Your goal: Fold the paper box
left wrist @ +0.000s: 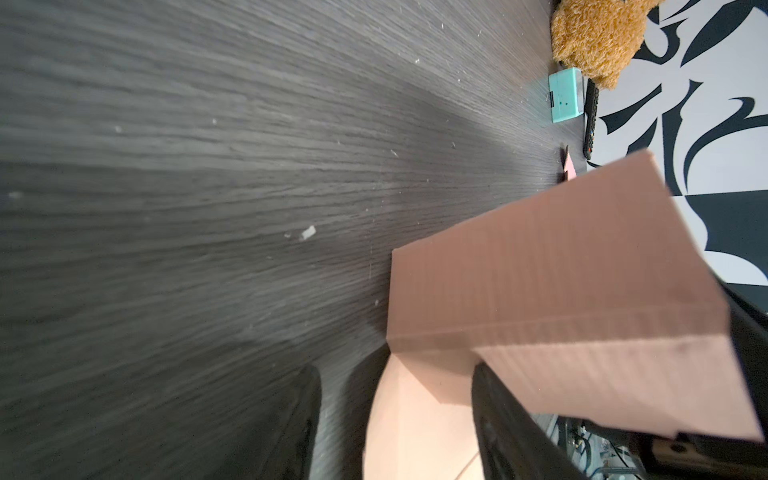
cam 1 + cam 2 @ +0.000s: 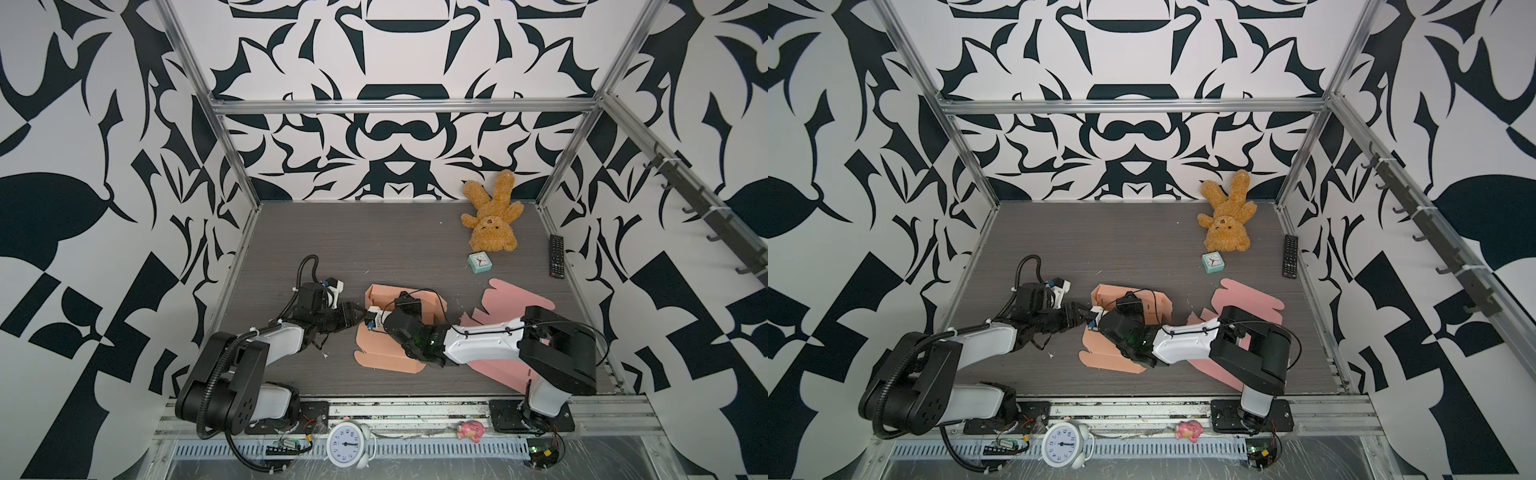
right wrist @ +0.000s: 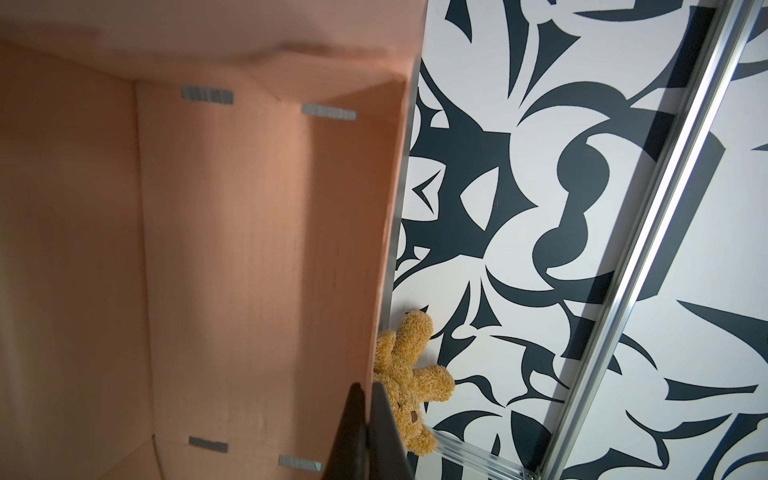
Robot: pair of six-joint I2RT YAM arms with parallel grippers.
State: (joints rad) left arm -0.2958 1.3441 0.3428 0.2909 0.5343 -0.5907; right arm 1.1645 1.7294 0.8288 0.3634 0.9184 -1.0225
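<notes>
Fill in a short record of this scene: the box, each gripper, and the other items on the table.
Paper box: peach cardboard, partly folded, walls raised
Left gripper: open, fingers straddling a box flap
Right gripper: shut on a box wall's edge
Spare: pink cardboard blank, flat, right of box
Bystanders: teddy bear, teal clock, remote control

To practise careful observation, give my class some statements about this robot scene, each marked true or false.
1. The teddy bear lies at the back right. True.
2. The remote control lies along the left edge. False: the right edge.
3. The left gripper is shut. False: its jaws stand apart.
4. The right gripper pinches a wall of the paper box. True.
5. The teal clock stands on the teddy bear. False: beside it.
</notes>
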